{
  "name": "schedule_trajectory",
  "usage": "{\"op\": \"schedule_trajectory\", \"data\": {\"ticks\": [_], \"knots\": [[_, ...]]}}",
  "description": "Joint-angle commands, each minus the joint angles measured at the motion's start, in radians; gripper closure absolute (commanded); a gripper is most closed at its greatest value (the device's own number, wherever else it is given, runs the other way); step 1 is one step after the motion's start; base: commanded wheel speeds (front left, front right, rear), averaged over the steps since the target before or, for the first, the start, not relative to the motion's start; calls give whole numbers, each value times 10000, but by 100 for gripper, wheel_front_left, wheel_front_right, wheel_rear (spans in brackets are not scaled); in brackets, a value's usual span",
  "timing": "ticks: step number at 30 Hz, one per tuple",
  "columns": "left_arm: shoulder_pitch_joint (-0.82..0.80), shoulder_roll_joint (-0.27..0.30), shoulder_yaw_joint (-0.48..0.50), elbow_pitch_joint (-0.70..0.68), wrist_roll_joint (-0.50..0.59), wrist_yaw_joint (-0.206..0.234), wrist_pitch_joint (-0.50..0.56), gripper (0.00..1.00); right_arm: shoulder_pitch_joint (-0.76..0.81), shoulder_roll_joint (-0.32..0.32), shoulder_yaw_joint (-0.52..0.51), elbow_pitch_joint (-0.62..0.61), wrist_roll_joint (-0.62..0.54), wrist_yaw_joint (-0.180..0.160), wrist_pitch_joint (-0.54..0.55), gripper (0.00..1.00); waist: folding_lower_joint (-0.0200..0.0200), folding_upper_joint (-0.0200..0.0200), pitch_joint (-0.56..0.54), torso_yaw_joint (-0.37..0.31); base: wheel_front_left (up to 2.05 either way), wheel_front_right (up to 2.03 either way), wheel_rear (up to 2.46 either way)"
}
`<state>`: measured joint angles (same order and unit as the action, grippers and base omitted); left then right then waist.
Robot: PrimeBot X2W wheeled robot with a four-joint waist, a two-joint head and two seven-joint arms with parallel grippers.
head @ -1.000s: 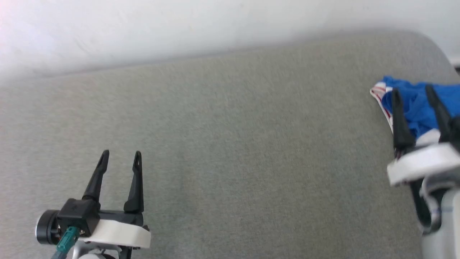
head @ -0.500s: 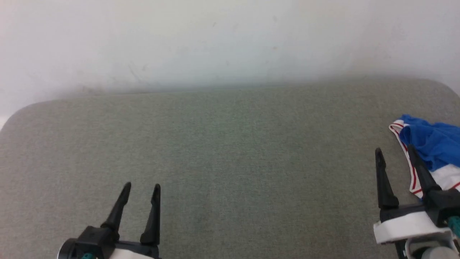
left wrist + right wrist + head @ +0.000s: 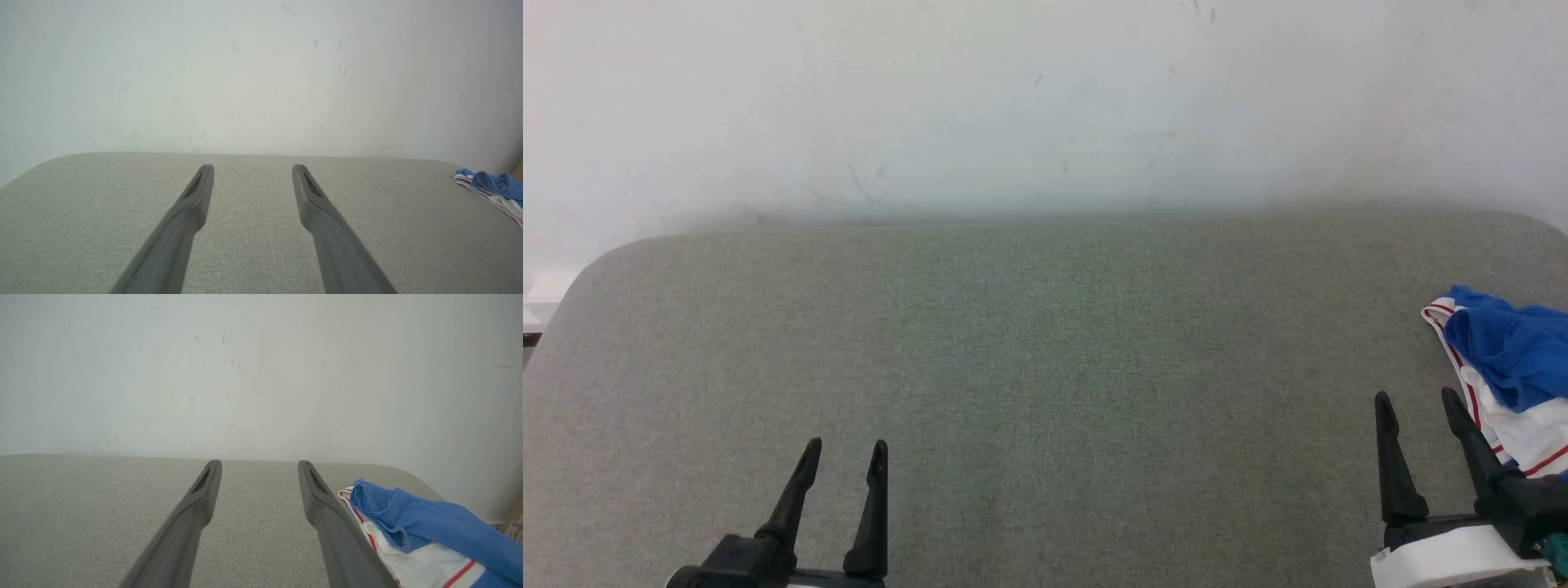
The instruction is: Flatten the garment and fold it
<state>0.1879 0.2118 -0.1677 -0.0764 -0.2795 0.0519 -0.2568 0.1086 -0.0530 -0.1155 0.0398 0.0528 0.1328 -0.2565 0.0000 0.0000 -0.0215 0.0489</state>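
A crumpled blue shirt (image 3: 1515, 359) with white fabric and red stripe trim lies in a heap at the right end of a grey cloth-covered table (image 3: 1045, 343), near the table's rounded far right corner. The head view cuts the shirt off at its right edge. Compared with a second ago, the whole head view has shifted: more of the pale wall (image 3: 1045, 106) shows, both far corners of the table are in frame, and the shirt looks bunched in the same way. The right end effector (image 3: 1415, 396) hovers just left of the shirt, fingers apart and holding nothing; its right finger is close beside the striped trim, and I cannot tell whether it touches. The left end effector (image 3: 847, 445) hangs well away over the left half, fingers apart and empty too. Between them the grey surface lies flat. The scuffed wall rises right behind the table's far edge.
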Motion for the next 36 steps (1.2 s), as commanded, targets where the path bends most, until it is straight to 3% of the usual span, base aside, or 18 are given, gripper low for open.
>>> {"op": "schedule_trajectory", "data": {"ticks": [1, 4, 5, 36], "knots": [[102, -79, 50, 52, 117, -117, -48, 0, 45, 27, 20, 3, 56, -21, -49, 0, 0, 0, -10, -21, 0, 0, 0], [107, -223, 112, 98, 182, -151, -48, 0, 38, 27, 17, 2, 85, -21, -50, 0, 0, 0, -19, -55, 0, 0, 0], [3, -218, 81, 64, 93, -85, 1, 100, -1, 0, 2, 0, 9, 0, 1, 100, 0, 0, -19, -53, 0, 0, 0], [-403, -526, 404, 212, 666, -175, 563, 100, -237, 1, 233, -84, -105, -4, 557, 100, 0, 0, 30, -151, 0, 0, 0]]}}
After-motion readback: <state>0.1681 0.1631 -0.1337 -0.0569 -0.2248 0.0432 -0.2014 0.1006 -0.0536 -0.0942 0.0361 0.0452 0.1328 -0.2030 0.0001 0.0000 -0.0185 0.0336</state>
